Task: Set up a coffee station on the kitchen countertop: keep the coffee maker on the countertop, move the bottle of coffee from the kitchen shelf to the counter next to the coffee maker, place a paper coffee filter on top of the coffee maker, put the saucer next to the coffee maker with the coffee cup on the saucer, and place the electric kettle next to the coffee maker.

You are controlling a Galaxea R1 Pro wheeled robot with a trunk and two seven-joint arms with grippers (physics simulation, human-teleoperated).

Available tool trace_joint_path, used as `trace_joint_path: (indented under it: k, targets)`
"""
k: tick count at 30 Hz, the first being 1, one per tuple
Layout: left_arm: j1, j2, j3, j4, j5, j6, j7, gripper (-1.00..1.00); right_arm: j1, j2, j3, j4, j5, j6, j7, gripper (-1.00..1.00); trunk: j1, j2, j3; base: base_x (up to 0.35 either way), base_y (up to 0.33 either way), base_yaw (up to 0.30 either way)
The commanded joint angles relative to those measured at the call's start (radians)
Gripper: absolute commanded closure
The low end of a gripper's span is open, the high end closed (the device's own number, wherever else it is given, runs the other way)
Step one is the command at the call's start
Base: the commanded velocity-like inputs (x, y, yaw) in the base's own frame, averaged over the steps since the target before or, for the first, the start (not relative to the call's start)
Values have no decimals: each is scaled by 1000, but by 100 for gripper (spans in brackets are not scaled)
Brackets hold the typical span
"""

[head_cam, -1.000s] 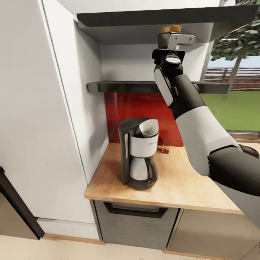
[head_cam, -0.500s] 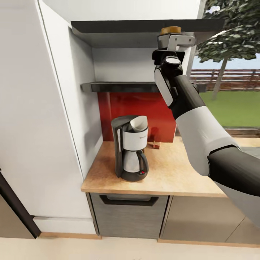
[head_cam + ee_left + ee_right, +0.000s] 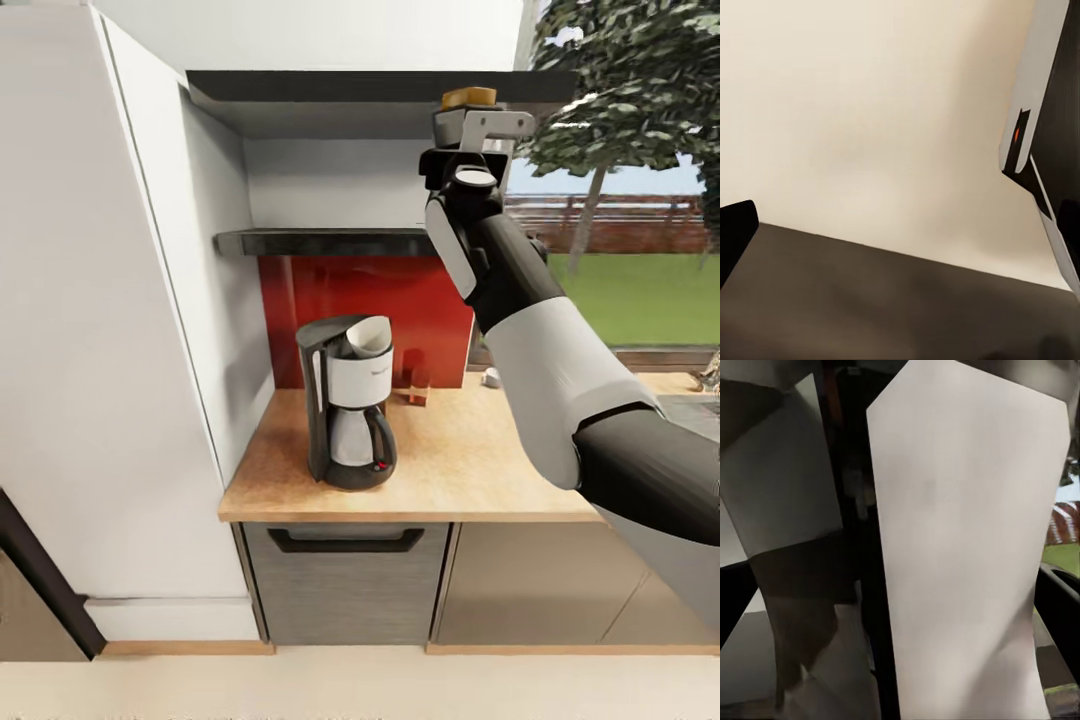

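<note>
The coffee maker (image 3: 347,415) stands on the kitchen countertop (image 3: 470,470) near its left end, with the white paper coffee filter (image 3: 369,337) sitting in its top. My right arm is raised high, level with the upper shelf (image 3: 330,85). There my right gripper (image 3: 468,112) is shut on the bottle of coffee (image 3: 468,97), whose amber top shows above the fingers. In the right wrist view the bottle's white label (image 3: 960,547) fills the space between the fingers. My left gripper (image 3: 900,232) is open over a pale surface, holding nothing.
A small tan box-like item (image 3: 415,386) stands behind the coffee maker against the red backsplash. A tiny white item (image 3: 490,377) sits further right on the counter. A tall white cabinet (image 3: 100,350) walls the left side; a lower dark shelf (image 3: 320,241) hangs over the counter.
The whole view has shifted: the counter and shelves look farther off and further left, so the camera moved back. My right arm keeps its raised pose, still holding the bottle.
</note>
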Motion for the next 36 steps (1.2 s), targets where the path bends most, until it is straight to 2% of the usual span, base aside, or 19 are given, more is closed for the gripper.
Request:
trace_joint_path:
  k: [1,13,24,29,32,33,35,36]
  targets:
    - [-1,0,-1,1,7,1,1,-100,4,0,4,-1,-5,4,-7,100,0,-2,-2,-80,0,-1]
    - [-1,1,-3,0,8,0,1,-100,13,0,4,-3,-5,5,-6,100,0,-2,-2,-15,0,0]
    - [-3,2,4,0,9,1,3,-100,15,0,4,-2,-5,6,-6,100,0,-2,-2,-253,0,0]
    - [-3,3,4,0,9,1,3,-100,47,0,4,-6,-7,6,0,100,0,-2,-2,-66,0,0]
    - [-3,2,0,0,9,0,3,-100,86,0,4,-12,-7,5,106,100,0,-2,-2,-9,0,0]
    - [-3,2,-1,0,9,0,3,-100,94,0,3,-14,-6,5,161,100,0,-2,-2,-4,0,0]
    - [-3,3,-2,0,9,0,3,-100,105,0,2,-15,-6,5,342,100,0,-2,-2,-1,0,0]
    - [-3,3,-2,0,8,0,2,-100,105,0,2,-15,-6,5,360,100,0,-2,-2,0,0,0]
